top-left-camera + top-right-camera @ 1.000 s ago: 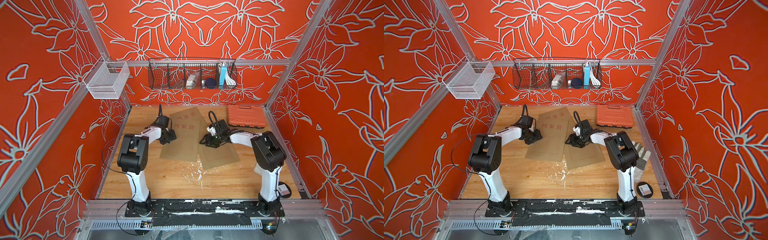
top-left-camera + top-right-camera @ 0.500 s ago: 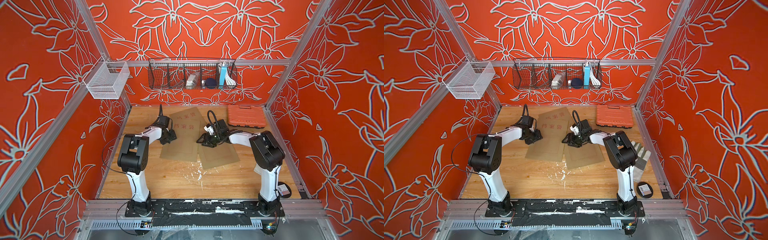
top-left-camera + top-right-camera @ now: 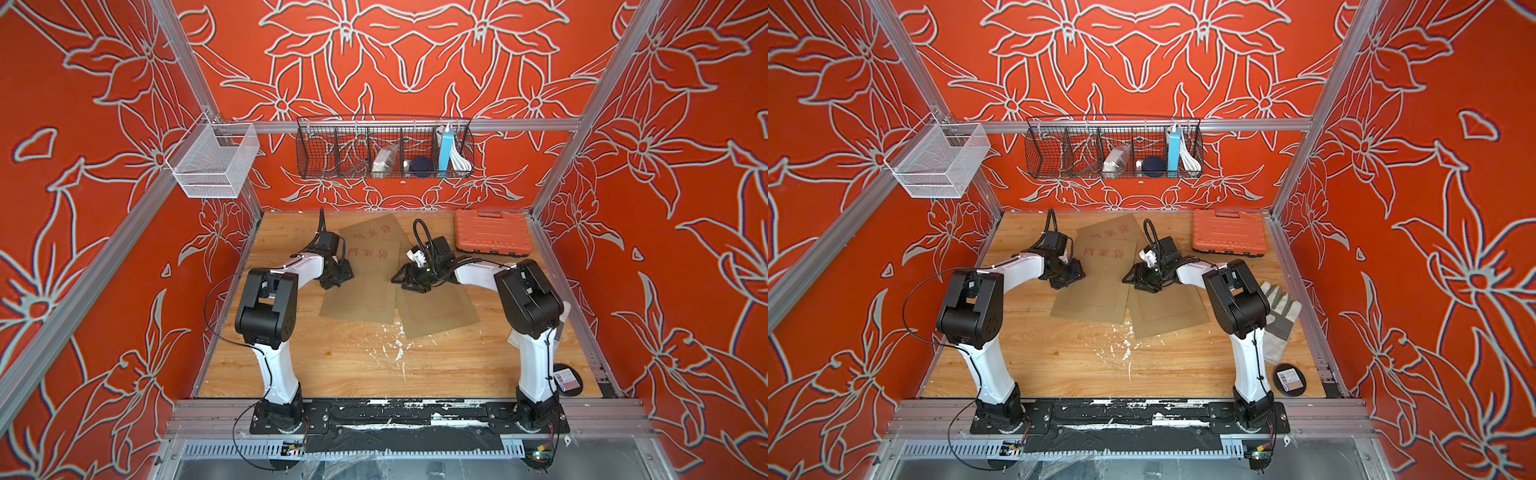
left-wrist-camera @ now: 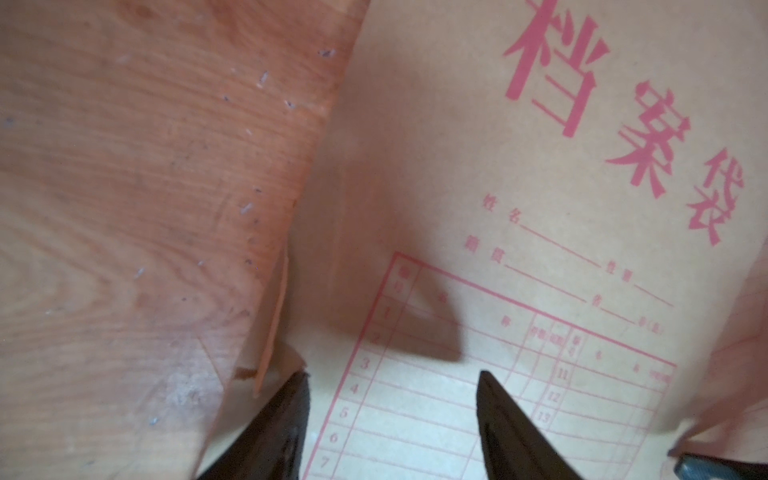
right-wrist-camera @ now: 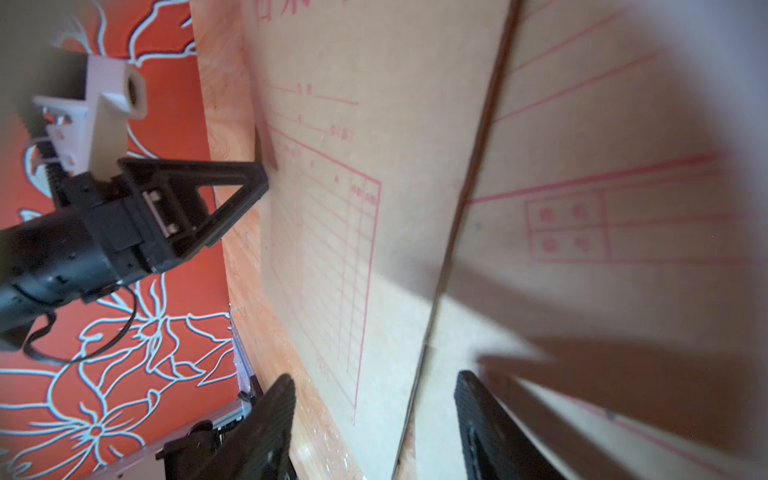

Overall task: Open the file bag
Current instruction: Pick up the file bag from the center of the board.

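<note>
Left gripper (image 3: 338, 277): low at the 9 o'clock long edge of the file bag (image 3: 365, 286), jaws parted partway, nothing pinched. Only printed kraft paper between the fingertips (image 4: 286, 407) in the left wrist view, a lifted paper lip (image 4: 272, 324) just beside one of them. Right gripper (image 3: 406, 283): likewise parted and empty, at the bag's 3 o'clock edge, straddling the seam with a second bag (image 3: 436, 307) fanned toward 4 o'clock.

File bag flat near the middle of the table (image 3: 332, 365), long axis 12 to 6, red title toward 12, a third bag (image 3: 365, 230) peeking out beyond it. Both arms about equally near, one per long edge. Judged, not seen: mouth probably at the 12 o'clock end, so next reach along the axis toward 12, not across it.
</note>
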Available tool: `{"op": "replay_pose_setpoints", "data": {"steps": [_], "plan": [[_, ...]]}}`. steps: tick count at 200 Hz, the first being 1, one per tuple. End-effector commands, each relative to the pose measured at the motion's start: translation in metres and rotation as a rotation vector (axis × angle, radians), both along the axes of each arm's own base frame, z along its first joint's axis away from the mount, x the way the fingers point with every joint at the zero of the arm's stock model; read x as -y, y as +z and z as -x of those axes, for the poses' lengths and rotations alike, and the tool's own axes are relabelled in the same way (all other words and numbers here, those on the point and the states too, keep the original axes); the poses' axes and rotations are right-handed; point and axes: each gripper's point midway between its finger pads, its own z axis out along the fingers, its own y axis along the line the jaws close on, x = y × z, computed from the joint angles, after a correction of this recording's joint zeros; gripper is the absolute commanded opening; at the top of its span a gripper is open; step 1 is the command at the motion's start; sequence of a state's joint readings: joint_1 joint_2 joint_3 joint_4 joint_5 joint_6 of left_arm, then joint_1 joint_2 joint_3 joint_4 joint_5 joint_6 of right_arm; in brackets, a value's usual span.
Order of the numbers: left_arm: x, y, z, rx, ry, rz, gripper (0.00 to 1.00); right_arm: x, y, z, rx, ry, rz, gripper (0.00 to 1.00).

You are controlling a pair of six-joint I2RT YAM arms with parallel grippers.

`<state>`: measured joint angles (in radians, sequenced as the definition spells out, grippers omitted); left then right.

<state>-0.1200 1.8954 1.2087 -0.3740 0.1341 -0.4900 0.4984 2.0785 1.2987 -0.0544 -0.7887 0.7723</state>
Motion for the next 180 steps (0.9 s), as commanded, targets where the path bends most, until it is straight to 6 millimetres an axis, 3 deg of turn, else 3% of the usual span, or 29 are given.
{"op": "replay_pose_setpoints", "data": {"steps": [1,114,180], "plan": [[0.008,-0.038,0.046,-0.201,-0.034,0.002,0.65,-0.002,-0.010,-0.007,-0.034,-0.041,0.026,0.63],[0.012,-0.041,0.052,-0.212,-0.034,0.000,0.65,-0.019,-0.010,-0.013,-0.099,-0.092,-0.085,0.63],[0.012,-0.042,0.055,-0.217,-0.036,-0.006,0.65,-0.027,0.019,-0.016,-0.047,-0.077,-0.198,0.64]]}}
